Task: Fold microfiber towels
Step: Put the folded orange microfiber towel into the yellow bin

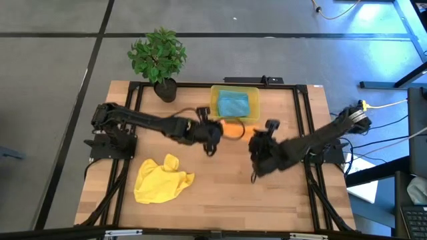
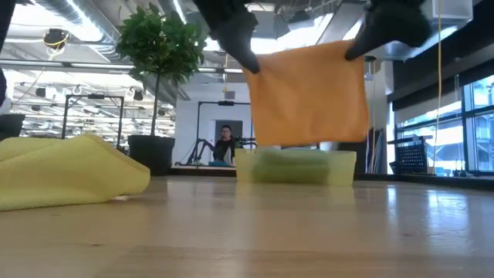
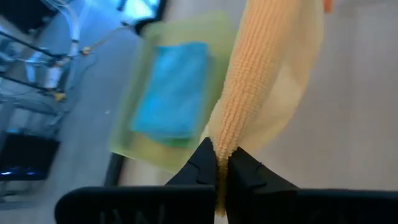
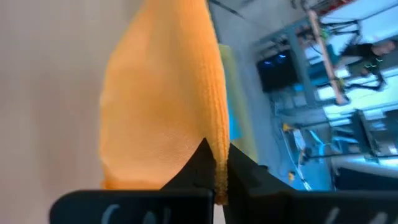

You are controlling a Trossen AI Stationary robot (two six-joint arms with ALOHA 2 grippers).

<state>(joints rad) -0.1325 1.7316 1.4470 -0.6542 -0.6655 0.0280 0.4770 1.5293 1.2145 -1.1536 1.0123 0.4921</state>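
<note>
Wood makes up the table top (image 1: 220,187), and a big room with shelves and windows shows behind it. An orange towel (image 2: 309,94) hangs in the air above the middle of the table, near its back edge. Two grippers hold it up by its top corners. The left gripper (image 3: 220,163) has its jaws pinched tight on one top corner, with the edge of the cloth squeezed between the two dark tips. The right gripper (image 4: 216,160) has its jaws pinched tight on the other top corner the same way. The towel hangs flat between them like a little curtain, and its bottom edge does not touch the table.

Just behind the orange towel sits a yellow bin (image 1: 235,104) by the middle of the table's back edge. A blue towel (image 1: 233,105) lies folded inside it. From table height the hanging towel hides the top of the bin, and something green shows through the bin's wall, but I cannot tell what it is.

A yellow towel (image 1: 161,179) lies in a crumpled heap close to the front left corner of the table. A potted plant (image 1: 159,59) stands at the back edge, toward the left corner. From above, the arms cover most of the orange towel, so only a small bit peeks out. A person (image 2: 225,144) is far off in the room.
</note>
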